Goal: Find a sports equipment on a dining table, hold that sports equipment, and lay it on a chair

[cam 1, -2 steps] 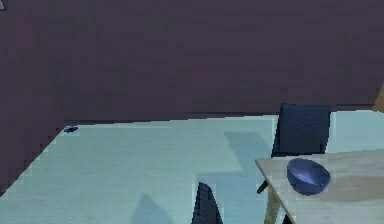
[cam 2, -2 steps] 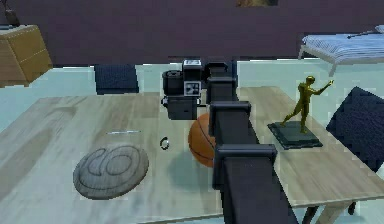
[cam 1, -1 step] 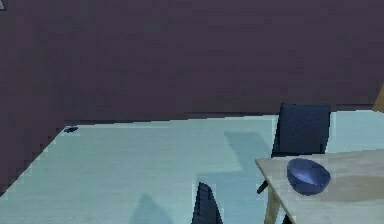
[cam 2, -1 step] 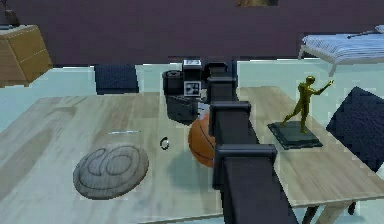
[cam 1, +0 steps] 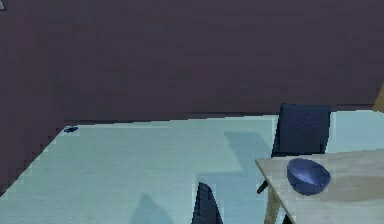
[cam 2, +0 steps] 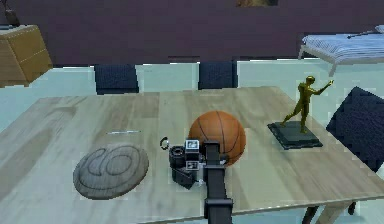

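Right of my gripper [cam 2: 170,150], on pale wooden dining table [cam 2: 60,130]: round orange basketball [cam 2: 218,136]. Left: flat grey round dish [cam 2: 110,168]. Fingers' grasp: cannot tell.

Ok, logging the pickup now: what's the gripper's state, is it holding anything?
Gripper: cannot be told whether it holds anything; the round orange basketball rests on the light wooden dining table right at or behind it.

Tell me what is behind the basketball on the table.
Wooden tabletop, then a dark chair at the far edge. The basketball covers the strip of table right behind it.
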